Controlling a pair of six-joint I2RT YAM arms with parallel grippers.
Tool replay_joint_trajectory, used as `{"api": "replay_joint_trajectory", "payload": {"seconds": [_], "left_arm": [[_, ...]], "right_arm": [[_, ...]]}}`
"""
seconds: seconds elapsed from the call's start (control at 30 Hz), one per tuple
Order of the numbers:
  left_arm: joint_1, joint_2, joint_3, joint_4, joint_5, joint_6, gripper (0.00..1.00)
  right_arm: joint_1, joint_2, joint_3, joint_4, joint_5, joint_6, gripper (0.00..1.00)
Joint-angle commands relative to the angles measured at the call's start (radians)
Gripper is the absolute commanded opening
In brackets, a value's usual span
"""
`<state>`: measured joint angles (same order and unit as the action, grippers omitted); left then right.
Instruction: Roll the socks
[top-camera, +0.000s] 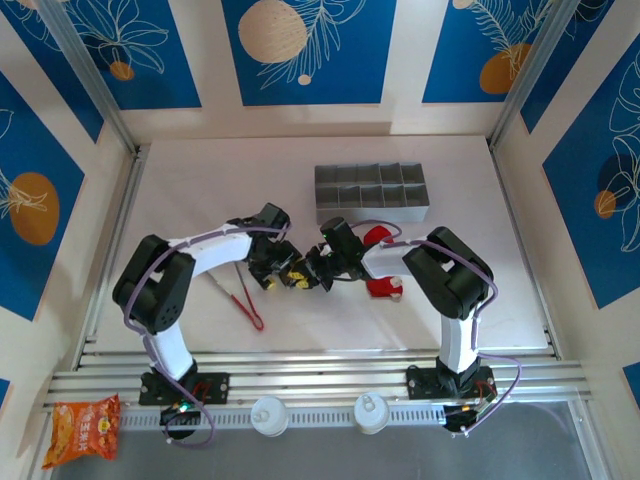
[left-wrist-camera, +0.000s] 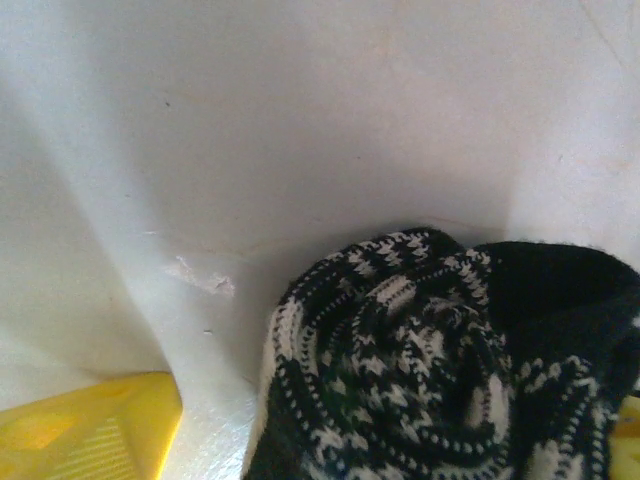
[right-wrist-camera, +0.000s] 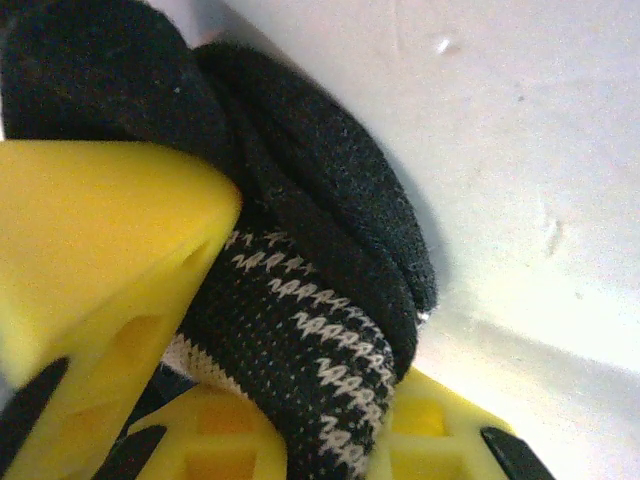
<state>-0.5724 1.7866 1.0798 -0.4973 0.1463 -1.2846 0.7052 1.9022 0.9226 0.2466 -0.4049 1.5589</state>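
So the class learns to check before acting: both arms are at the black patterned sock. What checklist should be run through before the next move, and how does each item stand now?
1. Right gripper pinching the black sock: ok.
2. Left gripper open, with the sock between its fingers: ok.
3. Sock fully rolled: cannot tell. A coil shows, but its end is hidden.
4. Tongs clear of the sock: ok, lying apart on the table.
5. Red sock free to reach: not ok, partly covered by the right arm.
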Motion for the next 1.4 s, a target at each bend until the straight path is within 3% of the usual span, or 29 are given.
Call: {"api": "replay_joint_trajectory", "payload": {"seconds": [0.0,0.13,0.27,0.3,0.37,0.57,0.73,1.0,1.23,1.33,1.37], "left_arm": [[-0.034,0.121,0.017,0.041,0.009,0.004,0.72],[-0.055,0.162,0.059,-0.038,0.009,0.025,0.56],[-0.061,0.191,0.039,0.01,0.072,0.006,0.03],[-0.06,0.189,0.034,0.017,0.08,-0.003,0.0],[-0.057,0.179,0.024,0.033,0.1,-0.013,0.0],[-0.004,0.117,-0.012,0.081,0.202,-0.057,0.0],[0.063,0.079,0.009,0.092,0.349,-0.097,0.0],[0.161,0.105,0.075,0.128,0.647,-0.153,0.0],[0.201,0.094,0.113,0.128,0.74,-0.166,0.0],[0.205,0.091,0.125,0.115,0.742,-0.163,0.0],[0.205,0.091,0.13,0.11,0.742,-0.162,0.0]], "right_arm": [[-0.007,0.042,-0.04,-0.092,0.024,0.045,0.0],[-0.01,0.033,-0.047,-0.08,0.03,0.048,0.0],[-0.005,0.013,-0.042,-0.081,0.036,0.024,0.0],[-0.001,0.004,-0.04,-0.084,0.038,0.008,0.0],[0.006,-0.016,-0.025,-0.125,0.045,-0.034,0.03],[0.019,-0.175,-0.03,-0.23,0.143,-0.15,0.46],[-0.009,-0.331,-0.05,-0.269,0.183,-0.214,0.65],[-0.063,-0.447,-0.077,-0.308,0.121,-0.201,0.77],[-0.057,-0.462,-0.078,-0.392,0.106,-0.232,0.78],[-0.033,-0.457,-0.14,-0.262,0.096,-0.166,0.79],[-0.025,-0.459,-0.165,-0.193,0.103,-0.129,0.87]]}}
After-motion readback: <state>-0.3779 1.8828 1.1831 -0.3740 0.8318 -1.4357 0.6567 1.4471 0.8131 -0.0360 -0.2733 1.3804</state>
